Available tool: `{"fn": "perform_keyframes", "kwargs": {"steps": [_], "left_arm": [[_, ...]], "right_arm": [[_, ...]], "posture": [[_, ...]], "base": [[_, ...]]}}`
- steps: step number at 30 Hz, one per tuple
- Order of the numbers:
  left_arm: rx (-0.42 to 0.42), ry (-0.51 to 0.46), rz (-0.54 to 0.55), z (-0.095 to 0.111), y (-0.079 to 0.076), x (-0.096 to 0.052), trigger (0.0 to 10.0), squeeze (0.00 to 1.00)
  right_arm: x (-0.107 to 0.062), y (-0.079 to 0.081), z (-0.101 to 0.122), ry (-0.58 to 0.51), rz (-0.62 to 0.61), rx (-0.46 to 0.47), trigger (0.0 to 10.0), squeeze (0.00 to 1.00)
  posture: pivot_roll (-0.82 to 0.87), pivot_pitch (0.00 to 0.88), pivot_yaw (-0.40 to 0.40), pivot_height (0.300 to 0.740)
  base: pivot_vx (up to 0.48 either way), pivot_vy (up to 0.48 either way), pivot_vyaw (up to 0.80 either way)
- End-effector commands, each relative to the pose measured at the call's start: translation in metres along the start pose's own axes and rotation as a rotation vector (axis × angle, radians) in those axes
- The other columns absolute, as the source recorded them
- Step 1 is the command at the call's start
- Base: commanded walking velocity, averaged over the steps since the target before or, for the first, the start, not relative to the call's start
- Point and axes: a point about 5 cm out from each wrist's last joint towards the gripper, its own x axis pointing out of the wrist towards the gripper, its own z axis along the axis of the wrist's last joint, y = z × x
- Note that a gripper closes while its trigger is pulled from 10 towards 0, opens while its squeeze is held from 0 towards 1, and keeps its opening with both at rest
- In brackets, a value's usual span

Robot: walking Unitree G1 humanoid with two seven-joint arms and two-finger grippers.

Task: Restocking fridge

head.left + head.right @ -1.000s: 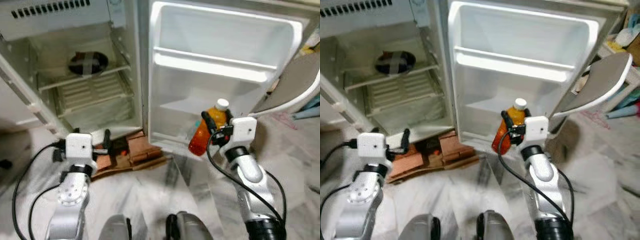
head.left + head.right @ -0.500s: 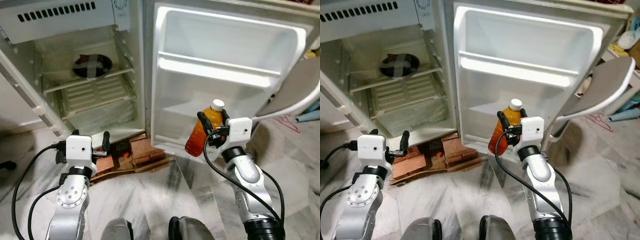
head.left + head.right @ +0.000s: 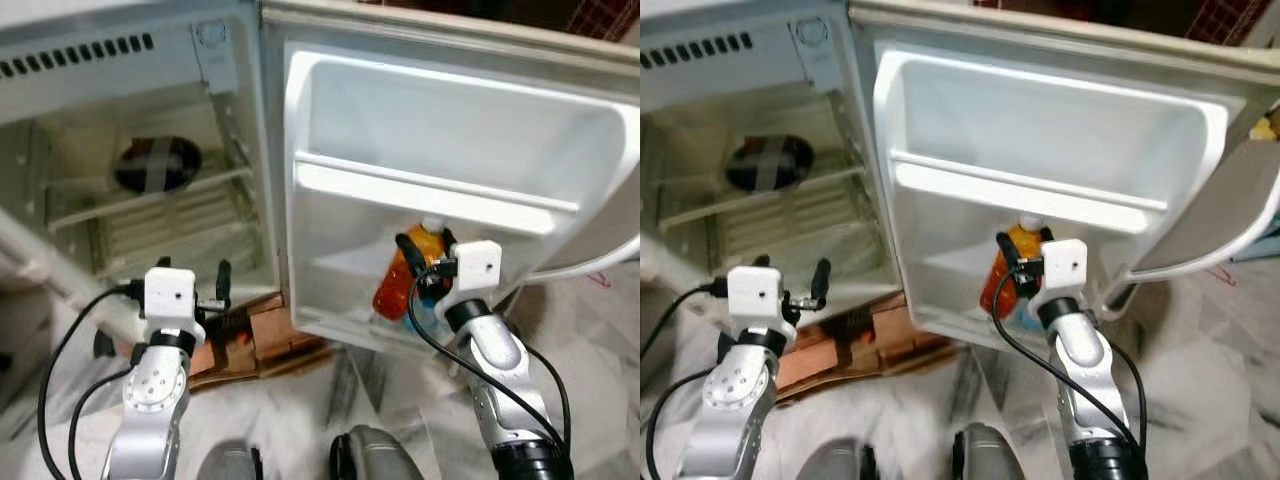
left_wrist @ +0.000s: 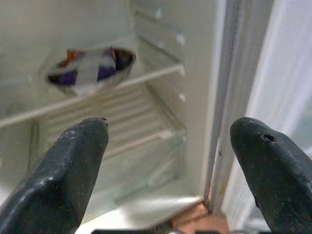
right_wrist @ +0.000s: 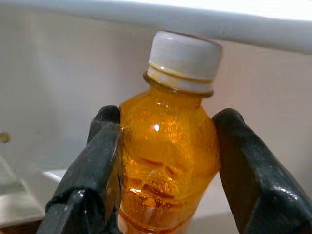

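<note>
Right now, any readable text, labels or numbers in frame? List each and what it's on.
None readable.
Orange juice bottle in the right hand: no label showing, white cap blank.
Open fridge door: plain white, no markings.
Taped bowl on the fridge shelf: colours only, too blurred to read any print.

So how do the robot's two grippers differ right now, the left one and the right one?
The right gripper has its jaws shut on the orange plastic bottle with a white cap; the left gripper has its jaws open and holds nothing. The right one reaches into the white fridge door's lower shelf; the left one faces the fridge's main compartment, where a dark taped bowl sits. Both have two black fingers.
</note>
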Motion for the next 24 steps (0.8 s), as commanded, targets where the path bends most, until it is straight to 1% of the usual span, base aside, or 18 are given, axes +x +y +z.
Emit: {"fn": "perform_keyframes", "kwargs": {"steps": [1, 10, 18, 24], "left_arm": [[0.018, 0.011, 0.033, -0.0030, 0.0094, -0.0036, 10.0, 0.00], [0.022, 0.015, 0.056, -0.0029, 0.0122, -0.0034, 10.0, 0.00], [0.037, 0.011, 0.049, -0.0024, 0.0110, -0.0023, 10.0, 0.00], [0.031, 0.007, 0.049, -0.0023, 0.0104, -0.0013, 10.0, 0.00]], "right_arm": [[0.0081, 0.0034, 0.0215, -0.102, 0.007, 0.004, 10.0, 0.00], [0.0088, 0.0028, 0.0197, -0.093, -0.002, 0.008, 10.0, 0.00], [0.0101, 0.0034, 0.0188, -0.089, 0.001, 0.014, 10.0, 0.00], [0.0111, 0.0040, 0.0179, -0.083, 0.004, 0.027, 10.0, 0.00]], "posture": [[0.07, 0.150, -0.042, 0.740], [0.07, 0.148, -0.042, 0.740], [0.08, 0.145, -0.042, 0.740], [0.08, 0.142, -0.040, 0.740]], "base": [[0.000, 0.000, 0.00], [0.000, 0.000, 0.00], [0.000, 0.000, 0.00], [0.000, 0.000, 0.00]]}}
